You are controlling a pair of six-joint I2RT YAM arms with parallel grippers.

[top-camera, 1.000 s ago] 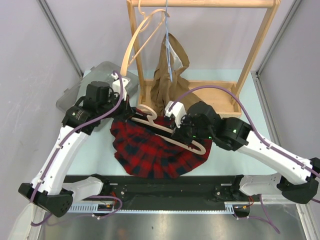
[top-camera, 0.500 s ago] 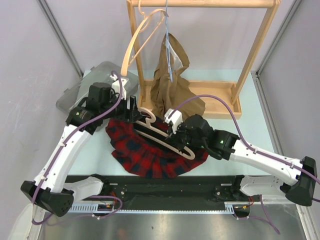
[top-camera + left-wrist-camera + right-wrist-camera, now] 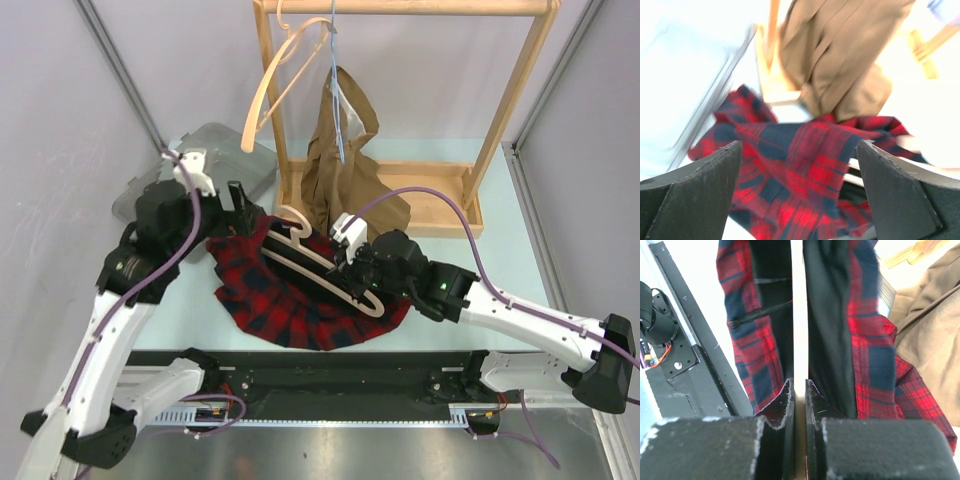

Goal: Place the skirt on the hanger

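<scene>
The counter (image 3: 500,255) carries a wooden rack (image 3: 430,6) at its far edge, with a brown garment (image 3: 345,150) hung on it. The red plaid skirt (image 3: 265,300) lies bunched toward the middle of the near edge, just in front of the rack's base. The pale hanger (image 3: 310,262) lies slantwise across it, likely so the cloth can be worked onto its arms. The right hand (image 3: 352,268) is clamped narrow on the hanger's bar, probably to steady it. The left hand (image 3: 232,208) stands wide and empty above the skirt's far left side, seemingly placed to pinch cloth.
</scene>
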